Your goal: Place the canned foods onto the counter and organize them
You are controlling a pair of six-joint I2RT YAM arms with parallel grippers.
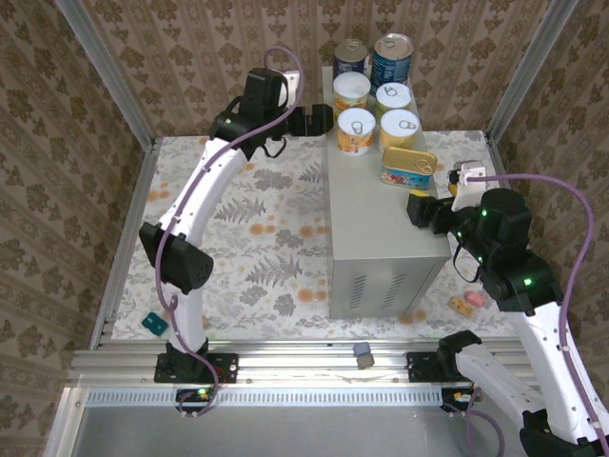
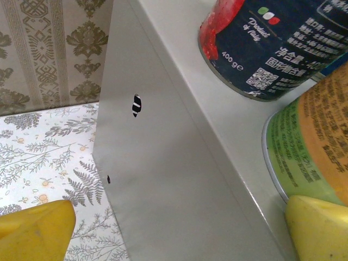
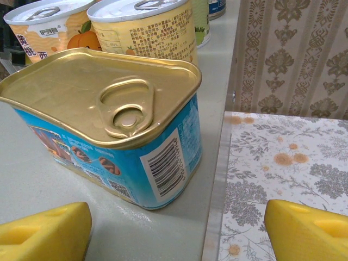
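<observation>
The left gripper hangs wide open and empty at the counter's left edge. The canned foods stand in tidy rows at its far end, seemingly done. The right gripper, jaws apart and empty, hovers just in front of the gold-topped oblong tin.

Tins cropped and half hidden
Left wrist view: the dark-blue tin runs off the top edge, the orange-and-green can off the right. Right wrist view: the oblong gold-topped tin hides the bases of two pull-tab cans, their lids cropped. From above, a pink object beside the bench is too small to identify.
</observation>
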